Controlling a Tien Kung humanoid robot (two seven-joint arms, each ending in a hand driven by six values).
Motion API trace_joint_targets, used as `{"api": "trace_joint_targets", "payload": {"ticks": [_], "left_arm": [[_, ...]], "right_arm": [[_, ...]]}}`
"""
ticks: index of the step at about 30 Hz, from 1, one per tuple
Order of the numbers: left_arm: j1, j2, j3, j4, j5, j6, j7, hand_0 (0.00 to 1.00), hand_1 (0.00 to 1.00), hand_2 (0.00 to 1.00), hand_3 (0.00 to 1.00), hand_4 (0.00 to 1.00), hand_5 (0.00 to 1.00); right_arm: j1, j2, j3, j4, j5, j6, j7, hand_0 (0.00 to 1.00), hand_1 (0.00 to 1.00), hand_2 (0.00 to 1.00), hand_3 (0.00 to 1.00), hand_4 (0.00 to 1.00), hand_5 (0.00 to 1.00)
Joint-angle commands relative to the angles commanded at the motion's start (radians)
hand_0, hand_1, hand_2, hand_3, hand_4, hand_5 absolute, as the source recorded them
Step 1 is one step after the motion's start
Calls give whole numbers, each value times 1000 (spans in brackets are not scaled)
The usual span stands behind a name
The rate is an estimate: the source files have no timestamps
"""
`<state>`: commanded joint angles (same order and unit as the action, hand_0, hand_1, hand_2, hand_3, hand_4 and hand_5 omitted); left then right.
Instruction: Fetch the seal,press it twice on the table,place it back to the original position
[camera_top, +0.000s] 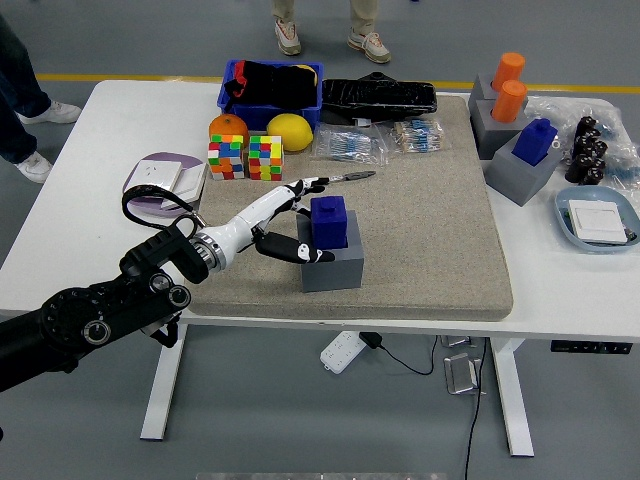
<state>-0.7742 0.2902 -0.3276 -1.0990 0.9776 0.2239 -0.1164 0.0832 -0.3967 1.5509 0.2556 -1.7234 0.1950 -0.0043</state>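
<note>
On the grey felt mat (420, 230) we see the blocky blue plastic seal (329, 221) sitting upright in its grey holder (333, 264); the left hand's (285, 222) fingers loosely bracket it, not grasping it.

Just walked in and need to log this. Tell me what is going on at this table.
The robot's left hand is at the blue seal, which sits in its grey holder on the tan mat. The fingers reach along the seal's far side and the thumb lies against its near side; they do not grip it. The seal is not lifted out. No right arm shows. A second blue seal stands in a holder at the right.
</note>
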Motion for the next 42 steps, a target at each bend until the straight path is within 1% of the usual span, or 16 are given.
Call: {"api": "trace_joint_targets", "payload": {"ticks": [9, 19, 33, 37, 42], "left_arm": [[-2, 4, -20, -12, -51, -2, -17, 998, 998, 998, 998, 998, 264], [-1, 9, -34, -7, -59, -9, -12, 998, 998, 993, 998, 998, 260], [-3, 20, -93, 48, -106, -15, -32, 998, 998, 987, 998, 998, 250], [-3, 26, -121, 72, -146, -26, -52, 998, 998, 987, 998, 998, 250], [-5, 43, -166, 117, -193, -22, -82, 998, 998, 987, 998, 998, 259]], "right_arm": [[-1, 1, 2, 0, -1, 0, 0, 786, 698, 678, 640, 773, 537], [-2, 2, 3, 1, -2, 0, 0, 786, 698, 678, 640, 773, 537], [-3, 2, 3, 1, -1, 0, 1, 786, 698, 679, 639, 773, 537], [-4, 2, 3, 1, 0, 0, 1, 786, 698, 679, 639, 773, 537], [-5, 2, 1, 0, 0, 1, 0, 786, 698, 679, 639, 774, 537]]}}
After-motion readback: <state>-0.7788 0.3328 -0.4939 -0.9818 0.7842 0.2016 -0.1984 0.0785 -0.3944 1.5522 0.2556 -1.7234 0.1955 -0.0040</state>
